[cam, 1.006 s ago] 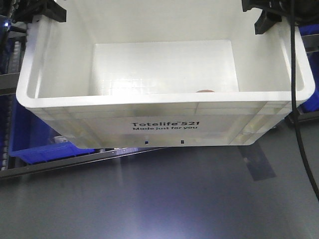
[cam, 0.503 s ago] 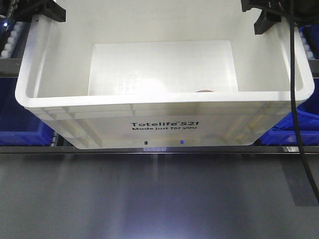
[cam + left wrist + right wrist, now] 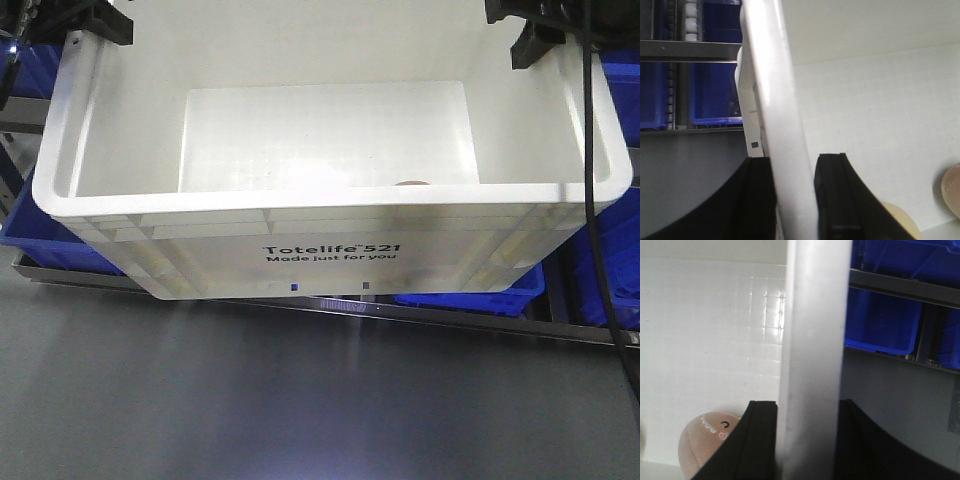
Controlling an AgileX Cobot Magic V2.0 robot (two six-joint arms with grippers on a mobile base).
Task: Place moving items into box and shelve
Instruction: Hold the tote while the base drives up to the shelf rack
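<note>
White box (image 3: 330, 250) held off the ground by its end walls; left gripper (image 3: 792, 167) and right gripper (image 3: 807, 412) each clenched over a rim. Inside lie the pinkish ball (image 3: 707, 442) and cream ball (image 3: 897, 220). Risks: thin rim pinch slips; box tilts, balls roll; base clips shelf rail (image 3: 450, 315) or blue bins (image 3: 30, 225). Smooth grey floor (image 3: 300, 400) below, shelving close ahead

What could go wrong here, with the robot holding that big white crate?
The left gripper and right gripper each pinch only a thin side wall of the box, so it might slip or tilt. The pinkish-brown ball and cream ball lie loose inside and could roll. Blue bins fill the shelf beyond; the box may bump them.
</note>
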